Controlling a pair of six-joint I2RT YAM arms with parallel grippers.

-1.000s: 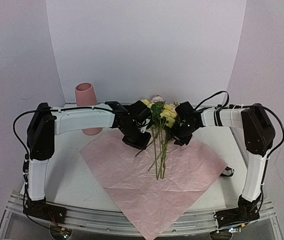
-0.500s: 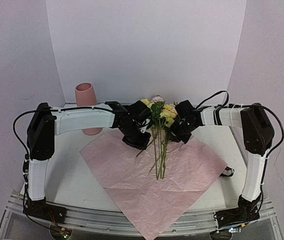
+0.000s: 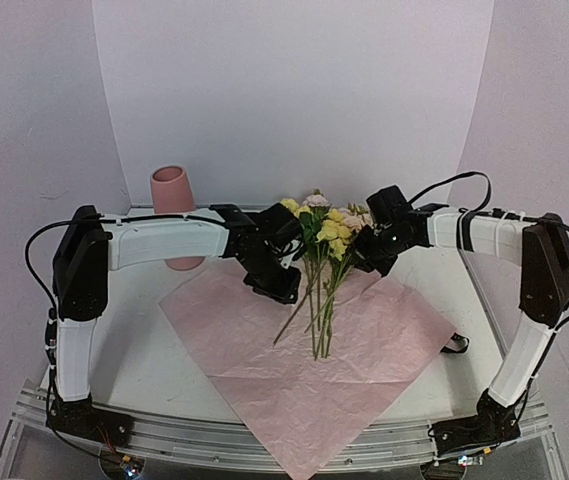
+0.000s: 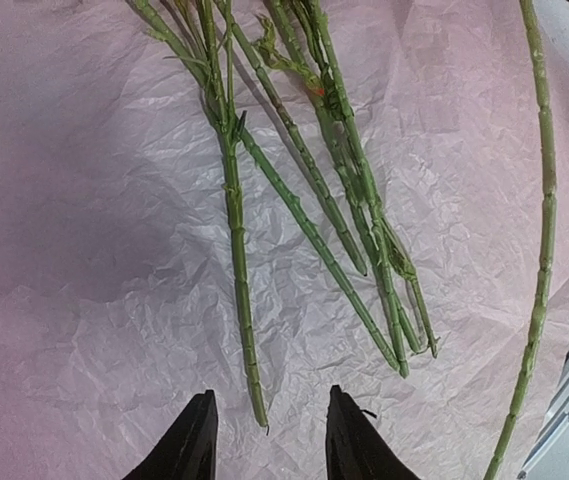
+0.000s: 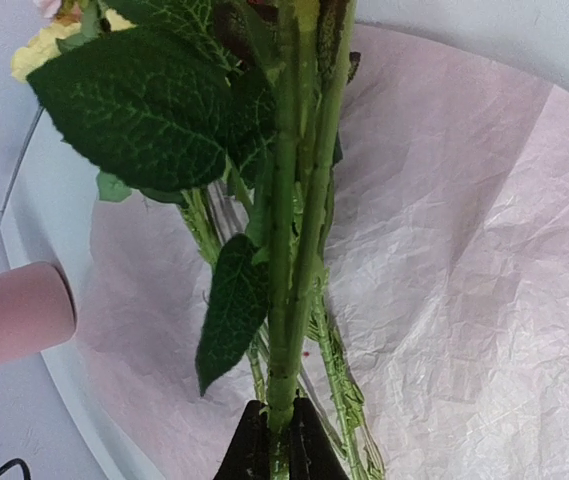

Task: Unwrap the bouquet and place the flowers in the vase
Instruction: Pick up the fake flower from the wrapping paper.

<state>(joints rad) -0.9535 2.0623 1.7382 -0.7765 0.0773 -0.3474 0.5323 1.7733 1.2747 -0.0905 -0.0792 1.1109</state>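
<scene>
Centre of the top view: the right hand [image 5: 277, 412] is clamped on the thin green stem of a pale pink-cream flower [image 3: 322, 228], over a crinkled pink paper sheet [image 3: 294, 390]. The left hand [image 4: 269, 400] gapes, gripping nothing. A tall salmon-pink vase [image 3: 172, 195] stands upper left.

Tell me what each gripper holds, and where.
The right gripper pinches a pale pink-cream flower by its thin green stem, near the leaves. The left gripper is open, holding nothing.

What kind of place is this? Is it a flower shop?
Probably a robot test bench, not a shop: a left arm and right arm bolted at the table's edge, a plain white backdrop, just one vase.
</scene>
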